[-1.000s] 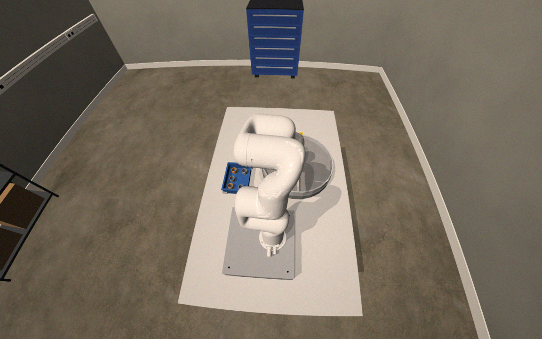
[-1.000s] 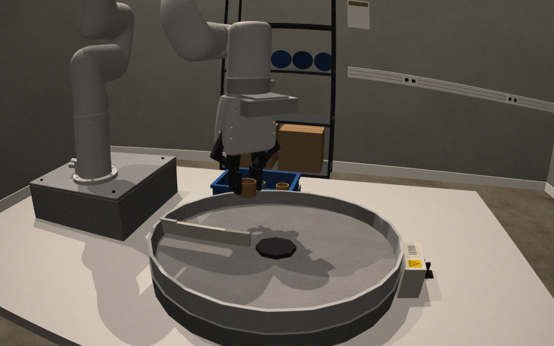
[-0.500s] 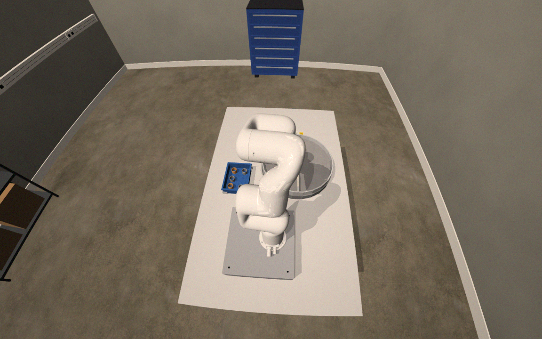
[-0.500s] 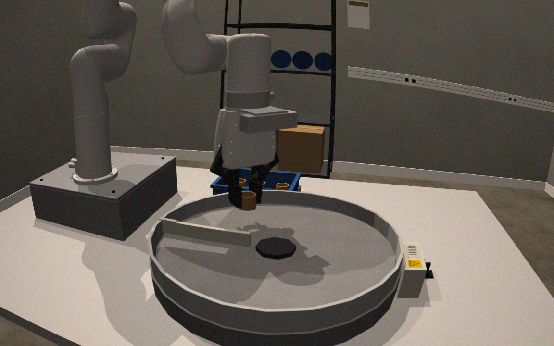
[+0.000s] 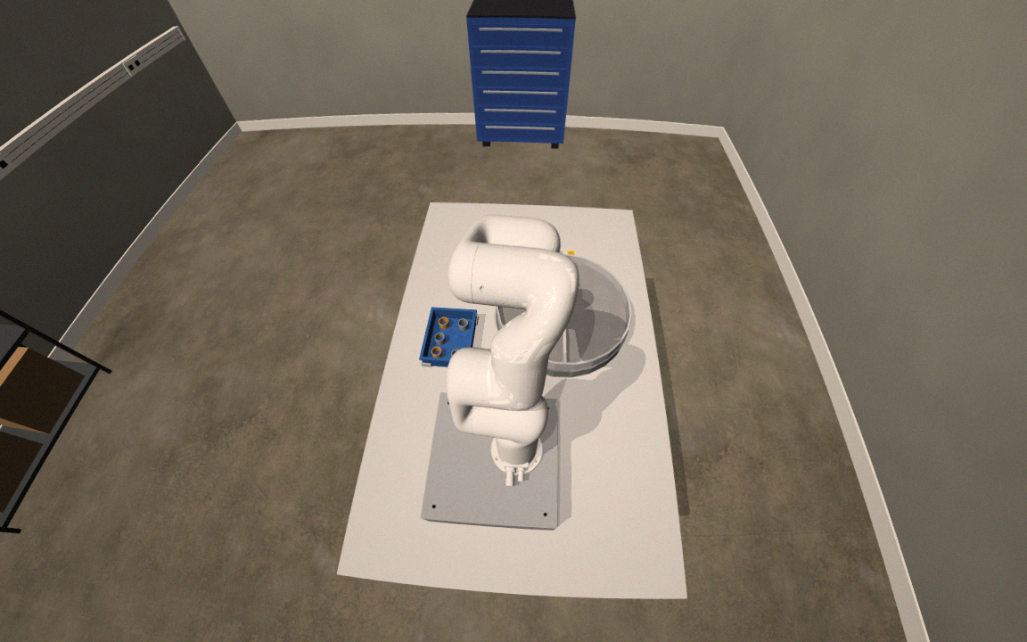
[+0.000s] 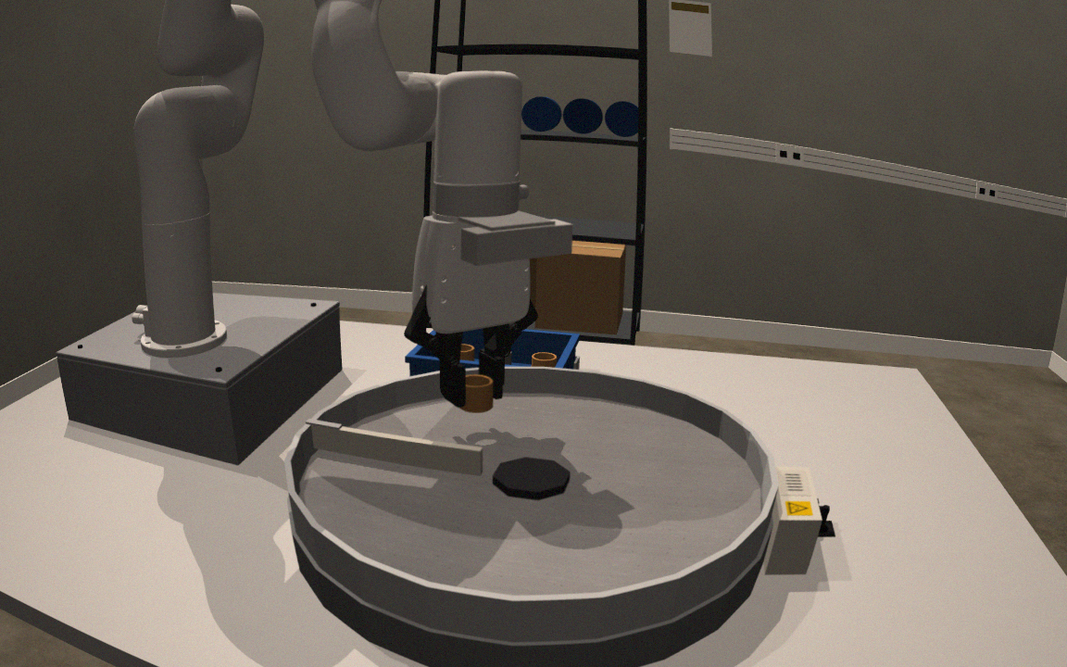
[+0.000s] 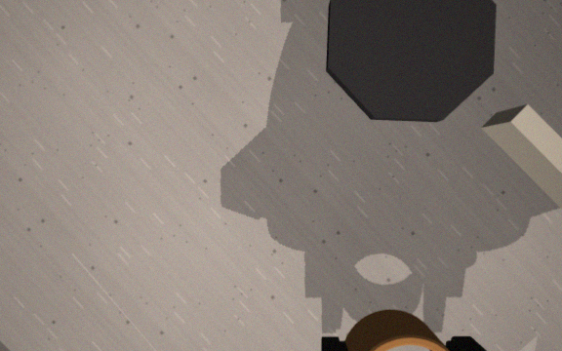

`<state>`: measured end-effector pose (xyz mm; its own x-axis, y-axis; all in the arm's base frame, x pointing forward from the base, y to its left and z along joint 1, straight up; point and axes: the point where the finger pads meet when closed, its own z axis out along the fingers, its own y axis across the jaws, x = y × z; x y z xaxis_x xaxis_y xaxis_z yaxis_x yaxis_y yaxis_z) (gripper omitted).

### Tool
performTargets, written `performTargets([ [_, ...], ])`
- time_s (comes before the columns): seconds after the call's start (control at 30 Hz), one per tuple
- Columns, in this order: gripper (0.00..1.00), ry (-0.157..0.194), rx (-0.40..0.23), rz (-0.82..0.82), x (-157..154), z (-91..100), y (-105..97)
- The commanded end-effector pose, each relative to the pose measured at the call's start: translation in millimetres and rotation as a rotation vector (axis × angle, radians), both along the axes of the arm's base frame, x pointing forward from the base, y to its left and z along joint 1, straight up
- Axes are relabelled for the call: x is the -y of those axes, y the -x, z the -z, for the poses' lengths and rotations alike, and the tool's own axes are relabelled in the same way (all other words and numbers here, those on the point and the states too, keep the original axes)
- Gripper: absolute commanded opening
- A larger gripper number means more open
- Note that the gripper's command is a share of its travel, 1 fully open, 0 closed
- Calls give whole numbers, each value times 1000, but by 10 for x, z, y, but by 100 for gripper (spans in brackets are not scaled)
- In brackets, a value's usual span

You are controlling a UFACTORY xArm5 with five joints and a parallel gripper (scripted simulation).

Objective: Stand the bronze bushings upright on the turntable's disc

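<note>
The end effector (image 6: 475, 396) (image 7: 398, 344) is partly open, and its black fingers are shut around one bronze bushing (image 6: 478, 393) (image 7: 388, 326). The bushing is held up over the big gray disc (image 5: 609, 311) (image 6: 645, 447) (image 7: 115, 146), with an open end facing up. It is on the side of the disc close to the blue crate.

The turntable (image 5: 625, 319) (image 6: 520, 620) sits near the right long edge of the desk (image 5: 390, 479) (image 6: 894, 464). Its black hub (image 6: 531, 479) (image 7: 413, 58) is in the middle of the disc. A pale bar (image 5: 564, 345) (image 6: 396, 448) (image 7: 549, 156) goes from the round wall in toward the hub. A little box with a yellow sticker (image 6: 793, 534) is beside the wall, on the side facing the far short edge.

The blue crate (image 5: 423, 339) (image 6: 424, 363) is near the left long edge, well apart from the corners. Two more bronze bushings, a far one (image 5: 443, 322) (image 6: 544, 359) and a near one (image 5: 436, 351) (image 6: 463, 352), are in it. So are two steel bushings, one nearer the turntable and one between the bronze ones. The arm hides part of the crate's near corner. The arm (image 5: 517, 271) (image 6: 177, 273) stands on a gray block (image 5: 485, 506) (image 6: 147, 406), nearer the near short edge.
</note>
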<state>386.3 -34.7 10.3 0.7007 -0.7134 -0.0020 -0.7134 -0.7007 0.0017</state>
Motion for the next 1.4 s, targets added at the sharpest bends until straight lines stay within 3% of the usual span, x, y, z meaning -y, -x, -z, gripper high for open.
performTargets([
  [0.0,0,0,4,0,1,53,-15],
  [0.33,0,0,4,0,-1,182,-15],
  [1.37,0,0,4,0,-1,212,-16],
])
